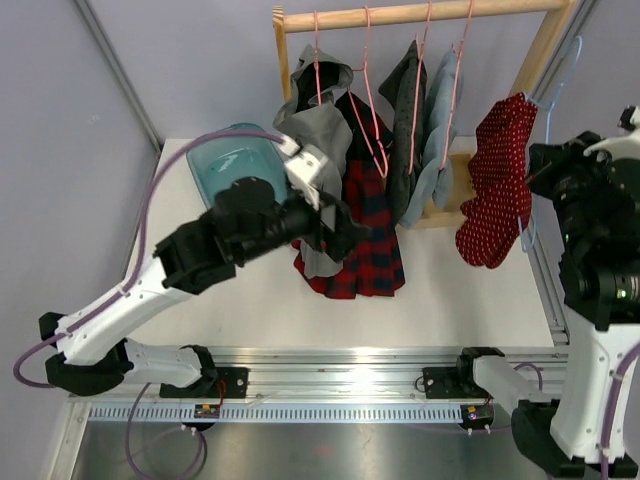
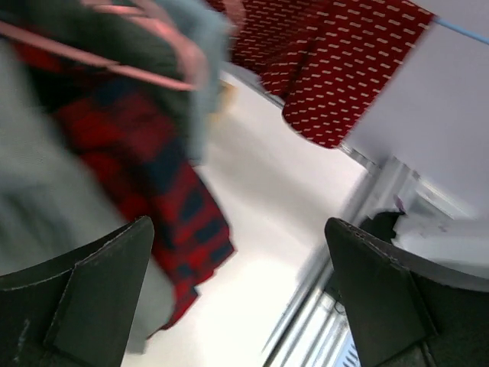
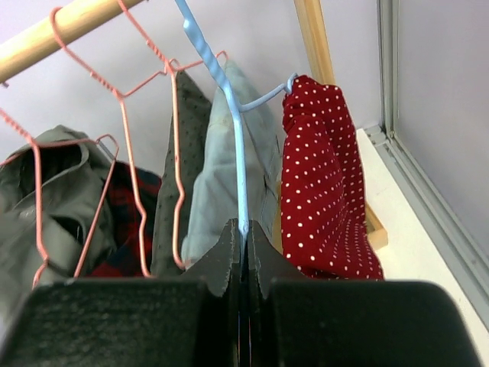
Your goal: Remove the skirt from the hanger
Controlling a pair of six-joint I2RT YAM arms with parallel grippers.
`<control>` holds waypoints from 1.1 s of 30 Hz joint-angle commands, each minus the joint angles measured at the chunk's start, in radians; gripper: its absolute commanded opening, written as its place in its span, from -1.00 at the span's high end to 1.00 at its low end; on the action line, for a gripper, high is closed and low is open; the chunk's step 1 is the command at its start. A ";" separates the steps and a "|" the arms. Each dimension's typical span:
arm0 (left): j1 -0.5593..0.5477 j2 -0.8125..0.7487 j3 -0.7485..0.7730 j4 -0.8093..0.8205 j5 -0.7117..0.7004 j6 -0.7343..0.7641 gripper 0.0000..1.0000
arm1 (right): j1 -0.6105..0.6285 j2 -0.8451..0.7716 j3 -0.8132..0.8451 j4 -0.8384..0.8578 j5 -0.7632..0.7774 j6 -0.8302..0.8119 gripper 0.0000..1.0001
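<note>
Skirt (image 1: 358, 235): red cloth with small white dots. It hangs on the light blue wire hanger held by the right gripper, to the right of the other garments. Upper part narrow and bunched at the wire, lower part fanning out wider; hem over the table, contact cannot be judged. A grey garment (image 1: 320, 130) at the left end of the rail overlaps the left edge of a red and navy tartan one. The left wrist view shows the checks blurred, close on the left.

Left gripper (image 2: 238, 225): raised in front of the grey and tartan garments, well to the left of the skirt, fingers (image 2: 114, 267) spread wide, nothing between them.

Right gripper (image 3: 243, 229): jaws closed tight on the light blue wire hanger (image 3: 238, 153), which carries the red white-dotted skirt (image 3: 321, 168) at the right end of the rail.
</note>
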 commanded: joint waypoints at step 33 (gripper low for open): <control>-0.356 0.539 0.191 0.404 0.126 0.030 -0.98 | 0.000 -0.251 -0.032 -0.176 -0.215 0.146 1.00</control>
